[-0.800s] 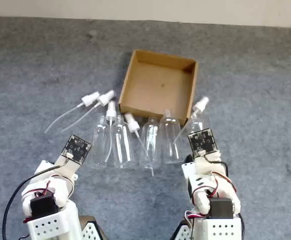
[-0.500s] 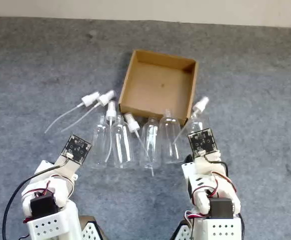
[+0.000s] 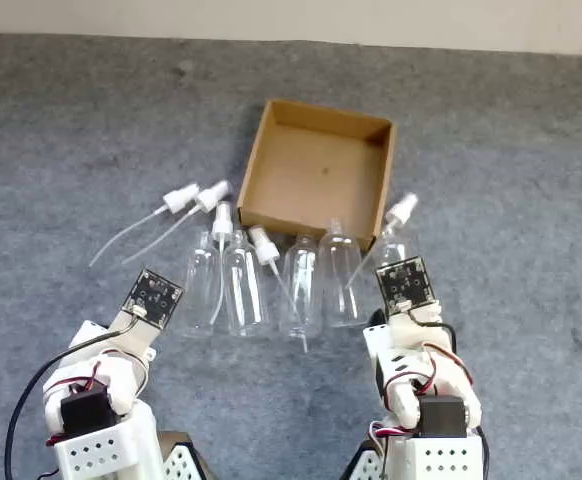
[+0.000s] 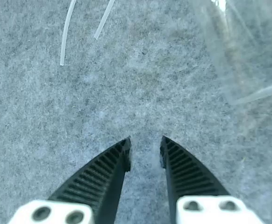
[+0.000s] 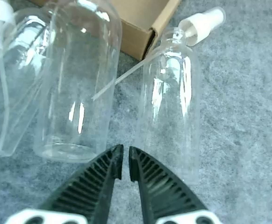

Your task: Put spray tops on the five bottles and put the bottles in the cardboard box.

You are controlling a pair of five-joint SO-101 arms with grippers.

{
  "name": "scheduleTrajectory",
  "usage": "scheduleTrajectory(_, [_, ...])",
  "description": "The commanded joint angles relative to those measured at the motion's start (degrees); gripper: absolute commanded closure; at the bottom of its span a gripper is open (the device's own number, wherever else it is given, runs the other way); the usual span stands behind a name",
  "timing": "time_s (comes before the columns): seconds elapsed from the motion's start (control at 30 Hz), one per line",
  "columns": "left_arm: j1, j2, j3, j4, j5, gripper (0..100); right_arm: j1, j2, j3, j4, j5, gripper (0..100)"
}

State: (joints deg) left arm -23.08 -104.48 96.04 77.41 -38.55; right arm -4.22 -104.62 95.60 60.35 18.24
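Note:
Several clear bottles lie side by side on the grey carpet in front of the cardboard box (image 3: 316, 175), among them one (image 3: 243, 282) and one (image 3: 341, 272). White spray tops with long tubes lie about: two (image 3: 181, 197) left of the box, two (image 3: 263, 245) across the bottles, one (image 3: 401, 210) to the right. My right gripper (image 5: 125, 156) is shut and empty, just short of the bases of two bottles (image 5: 171, 102) (image 5: 77, 79). My left gripper (image 4: 145, 150) is slightly open over bare carpet, with a bottle (image 4: 248, 46) off to one side.
The box's near corner (image 5: 145, 28) lies beyond the bottles in the right wrist view. Two tube ends (image 4: 66, 32) rest on the carpet ahead of the left gripper. Open carpet (image 3: 71, 150) stretches left and right of the box.

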Motion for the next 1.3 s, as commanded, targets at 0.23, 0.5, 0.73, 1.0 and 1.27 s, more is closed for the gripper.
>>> scheduleTrajectory(0.23, [0.1,0.0,1.1,3.0,-0.3,92,0.4,-0.6,9.3,0.4,0.0,99.3])
scheduleTrajectory(0.5, [0.7,0.0,1.1,3.0,-0.4,92,0.3,-0.7,9.4,0.0,0.3,99.3])
scheduleTrajectory(0.73, [0.7,0.0,1.1,2.6,-0.4,92,4.5,-0.7,9.2,-8.0,0.4,99.3])
scheduleTrajectory(1.0, [2.7,0.0,1.1,2.6,-0.4,93,5.9,-0.4,-4.3,-7.4,0.0,98.8])
scheduleTrajectory(1.27, [2.4,0.0,1.1,2.6,-0.4,93,5.9,14.2,-26.7,-2.1,-0.1,98.1])
